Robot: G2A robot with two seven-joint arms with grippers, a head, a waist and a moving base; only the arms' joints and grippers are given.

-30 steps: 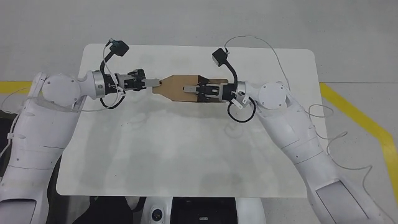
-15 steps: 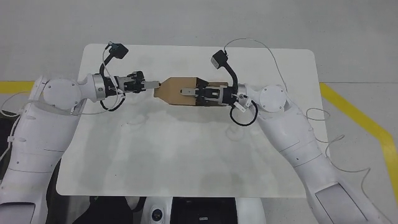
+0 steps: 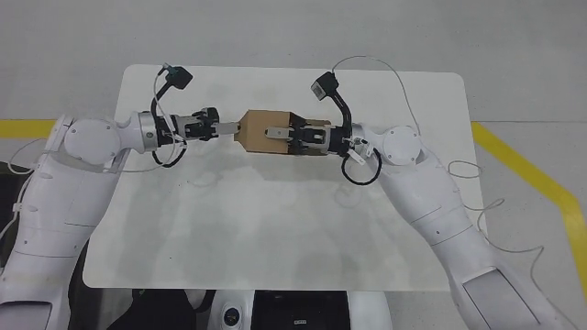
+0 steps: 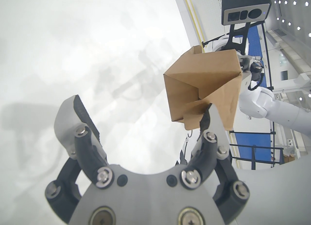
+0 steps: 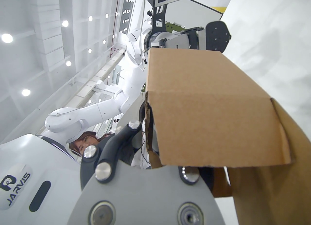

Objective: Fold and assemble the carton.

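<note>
Being pinched by the right end effector, the carton was touched by one fingertip of the spread left end effector

Wore glossy white arm shells. Carried black wrist cameras, thin looping cables, silver screws on grey plates.

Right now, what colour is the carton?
The carton is plain brown, best seen in the right wrist view.

Over the bench's far half, the carton lies between my left hand and my right hand.
</note>
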